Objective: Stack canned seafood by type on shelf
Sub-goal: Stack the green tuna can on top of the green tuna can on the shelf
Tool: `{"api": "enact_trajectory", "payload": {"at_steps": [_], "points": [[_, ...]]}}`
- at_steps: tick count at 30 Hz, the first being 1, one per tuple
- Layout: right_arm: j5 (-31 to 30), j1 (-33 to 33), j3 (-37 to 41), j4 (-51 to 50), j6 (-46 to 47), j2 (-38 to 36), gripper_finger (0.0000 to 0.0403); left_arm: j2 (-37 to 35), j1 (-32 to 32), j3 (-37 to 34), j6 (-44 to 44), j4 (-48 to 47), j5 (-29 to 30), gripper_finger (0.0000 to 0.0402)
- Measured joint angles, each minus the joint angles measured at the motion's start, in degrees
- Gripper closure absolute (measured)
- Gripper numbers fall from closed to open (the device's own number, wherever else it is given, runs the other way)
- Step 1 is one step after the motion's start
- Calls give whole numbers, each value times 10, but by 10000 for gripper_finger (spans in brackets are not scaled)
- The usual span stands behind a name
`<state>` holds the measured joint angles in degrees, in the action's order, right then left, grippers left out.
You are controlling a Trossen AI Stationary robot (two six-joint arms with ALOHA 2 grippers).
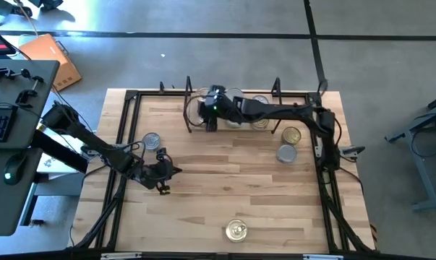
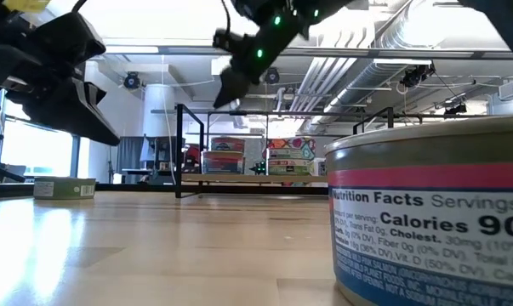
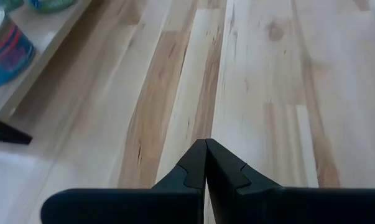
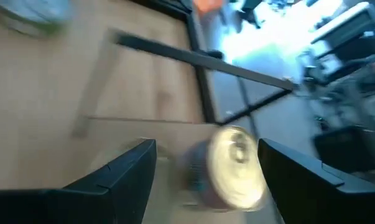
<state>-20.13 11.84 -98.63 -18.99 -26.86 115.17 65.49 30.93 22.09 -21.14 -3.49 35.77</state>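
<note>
The shelf (image 1: 232, 119) stands at the table's far edge and carries several cans (image 1: 259, 105). My right gripper (image 1: 209, 110) is open at the shelf's left end; in the right wrist view its fingers (image 4: 134, 165) are clear of a gold-lidded can (image 4: 234, 168). My left gripper (image 1: 163, 172) is shut and hovers over bare wood left of centre (image 3: 206, 155). Loose cans rest on their bases: a silver-lidded one (image 1: 151, 139) at the left, a gold-lidded one (image 1: 291, 135) and a silver-lidded one (image 1: 286, 153) at the right, and a gold-lidded one (image 1: 236, 230) at the near edge. My right gripper has its open fingers in the air, clear of the gold-lidded can (image 4: 237, 149), coming from above at a slant. The view is blurred, but neither finger touches it.
A black frame (image 1: 127, 130) runs around the table's edges. In the low view the near can (image 2: 435, 221) fills the right foreground, and a green-labelled can (image 2: 65, 189) sits at the left. Bare wood lies across the table's middle (image 1: 232, 173).
</note>
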Motion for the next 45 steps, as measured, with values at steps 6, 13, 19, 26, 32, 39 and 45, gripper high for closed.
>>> {"api": "enact_trajectory", "payload": {"at_steps": [6, 13, 19, 26, 32, 39, 45], "points": [[127, -77, 0, -110, 73, -18, 128, 0, 20, 0, -50, -46, -1, 402], [163, -159, 51, -154, 142, -28, 128, 0, 38, 0, -67, -59, 8, 402], [124, -207, 204, -81, 273, -71, 128, 0, 37, 0, -63, -56, 22, 402], [25, -307, 280, -82, 434, -128, 128, 2, 36, 0, -34, -17, 55, 402], [7, -391, 281, -92, 553, -159, 128, 14, 36, 0, 4, 32, 54, 401], [-106, -470, 303, -93, 687, -162, 128, 35, 35, 0, -27, 15, 54, 402], [-209, -516, 360, -94, 811, -162, 128, -8, -22, 0, -219, -175, 75, 402]]}}
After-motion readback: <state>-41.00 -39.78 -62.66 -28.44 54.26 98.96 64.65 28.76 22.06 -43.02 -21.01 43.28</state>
